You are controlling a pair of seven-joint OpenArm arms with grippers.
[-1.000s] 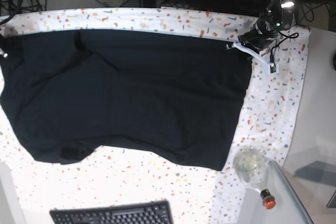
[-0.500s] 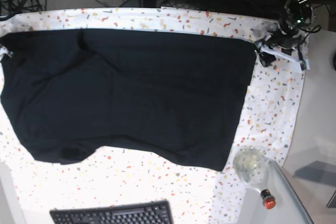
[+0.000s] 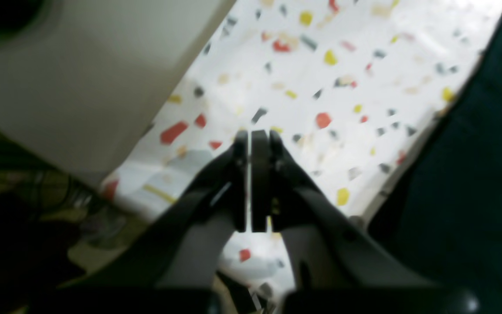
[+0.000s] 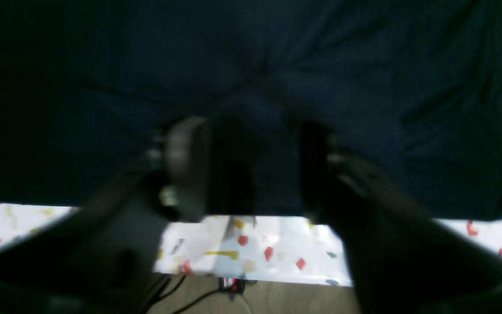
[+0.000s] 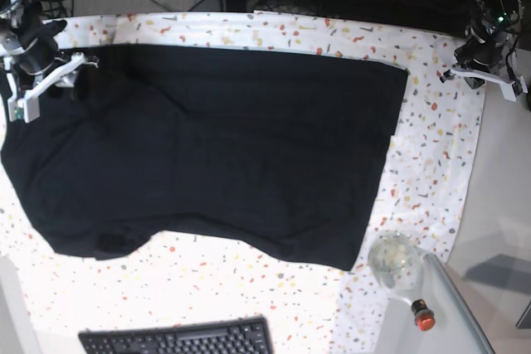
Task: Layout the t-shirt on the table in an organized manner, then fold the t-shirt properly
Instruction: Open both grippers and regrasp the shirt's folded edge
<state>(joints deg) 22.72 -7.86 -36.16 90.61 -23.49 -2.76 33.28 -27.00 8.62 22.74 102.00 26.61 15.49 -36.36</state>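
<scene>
black t-shirt (image 5: 216, 147) flat on table (image 5: 431, 163), left end effector (image 3: 251, 144) closed

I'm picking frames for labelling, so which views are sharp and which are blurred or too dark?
Base view: sharp, evenly lit, t-shirt nearly featureless black. Left wrist view: soft, speckled table blurred, left gripper dim. Right wrist view: blurred and dark, right gripper barely separates from the fabric.

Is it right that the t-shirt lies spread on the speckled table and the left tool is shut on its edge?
Not quite. The left tool is shut, but on nothing: the left wrist view shows it over bare table, beside the t-shirt.
</scene>
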